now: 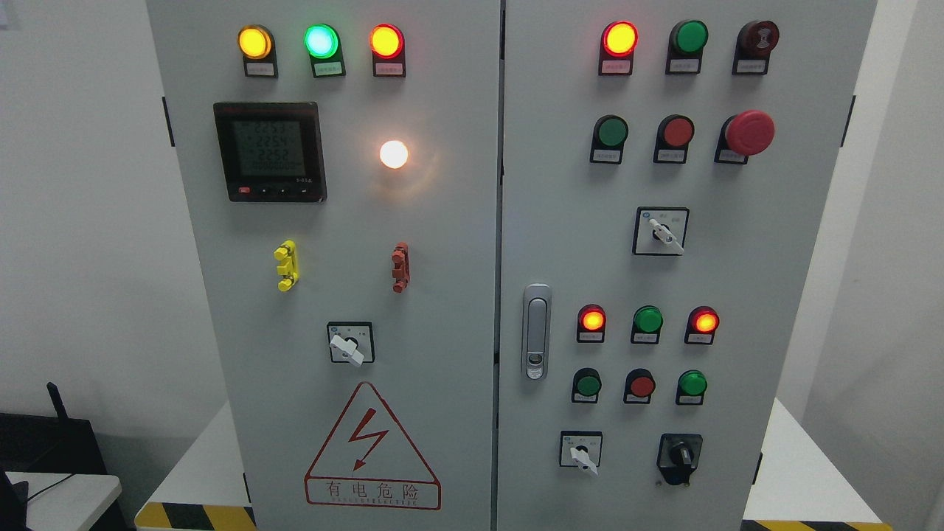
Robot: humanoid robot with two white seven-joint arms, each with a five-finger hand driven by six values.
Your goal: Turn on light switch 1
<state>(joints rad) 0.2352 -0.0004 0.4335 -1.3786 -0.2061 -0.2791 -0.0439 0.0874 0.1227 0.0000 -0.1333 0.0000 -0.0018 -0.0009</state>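
A grey electrical cabinet fills the head view, with a left door and a right door. On the left door a white rotary switch sits low, its lever pointing down-right. Above it a round white lamp glows. The right door carries a white rotary switch, another white one near the bottom, and a black rotary knob. I cannot tell which of them is switch 1. Neither of my hands shows in the picture.
Yellow, green and red indicator lamps glow on top of the left door, above a digital meter. A red mushroom button, a door latch and a warning triangle are also there. A white platform holds the cabinet.
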